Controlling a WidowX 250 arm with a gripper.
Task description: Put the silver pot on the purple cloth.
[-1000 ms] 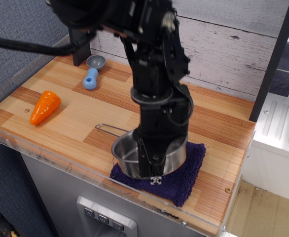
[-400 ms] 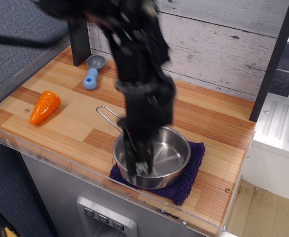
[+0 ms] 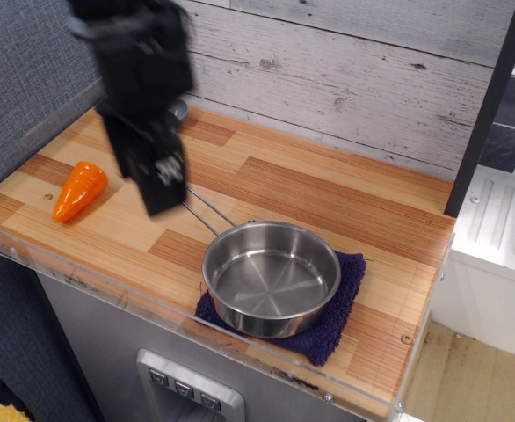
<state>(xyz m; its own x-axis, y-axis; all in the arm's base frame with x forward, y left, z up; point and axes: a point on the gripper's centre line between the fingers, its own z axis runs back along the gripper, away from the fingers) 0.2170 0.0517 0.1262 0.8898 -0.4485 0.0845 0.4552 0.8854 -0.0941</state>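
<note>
One silver pot [image 3: 272, 287] sits on my purple cloth [image 3: 344, 309] near the desk's front edge; gripper [image 3: 163, 180] blurred, opening unreadable; no overhang to risk tipping.

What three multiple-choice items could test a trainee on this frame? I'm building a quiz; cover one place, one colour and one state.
1. Where is the silver pot?
A. on the purple cloth
B. beside the carrot
C. in the gripper

2. What colour is the carrot?
A. green
B. orange
C. white

3. What does the gripper hold?
A. the pot handle
B. the cloth
C. nothing visible

Answers:
1 A, cloth edges show around the pot's base.
2 B, it is plainly orange.
3 C, the gripper hangs left of the pot, apart from it, with nothing seen in it.
</note>
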